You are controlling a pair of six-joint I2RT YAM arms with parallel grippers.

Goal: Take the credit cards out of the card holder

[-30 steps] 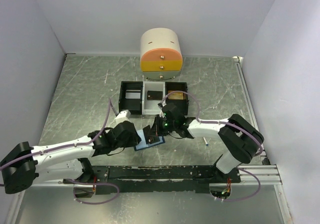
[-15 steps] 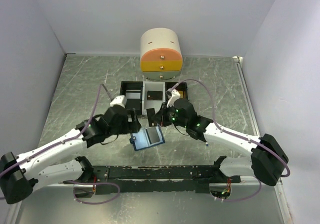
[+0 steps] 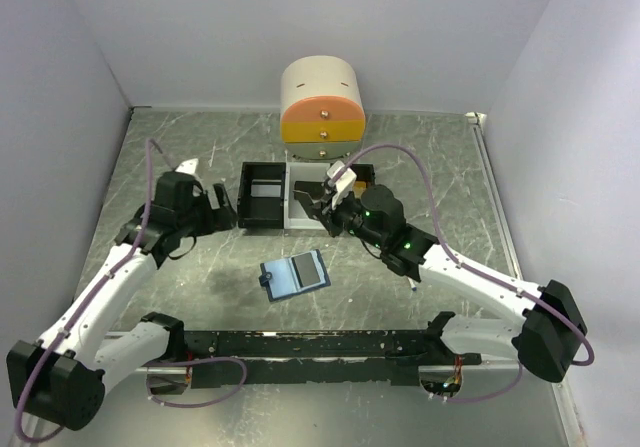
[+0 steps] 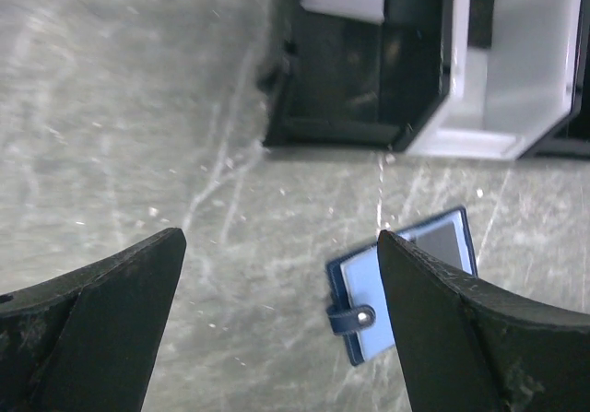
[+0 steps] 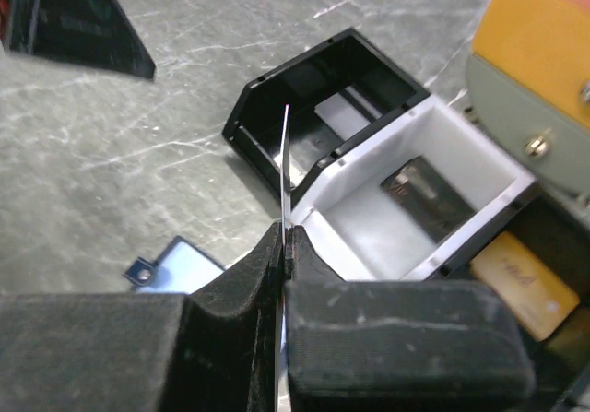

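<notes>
An open light-blue card holder point(image 3: 295, 275) lies flat on the table point(image 3: 170, 157) between the arms. The right gripper point(image 5: 286, 246) pinches a thin credit card point(image 5: 287, 168) edge-on beside the three-compartment tray point(image 5: 461, 232). The left gripper point(image 4: 277, 241) gapes, empty. Print on the tan-gold card point(image 5: 521, 281) in the tray is unreadable.

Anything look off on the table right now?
Nothing damaged or spilled. The wallet lies open, skewed, apart from the tray. The right claw pinches a card edge-on at the tray; the left claw is open and empty.
</notes>
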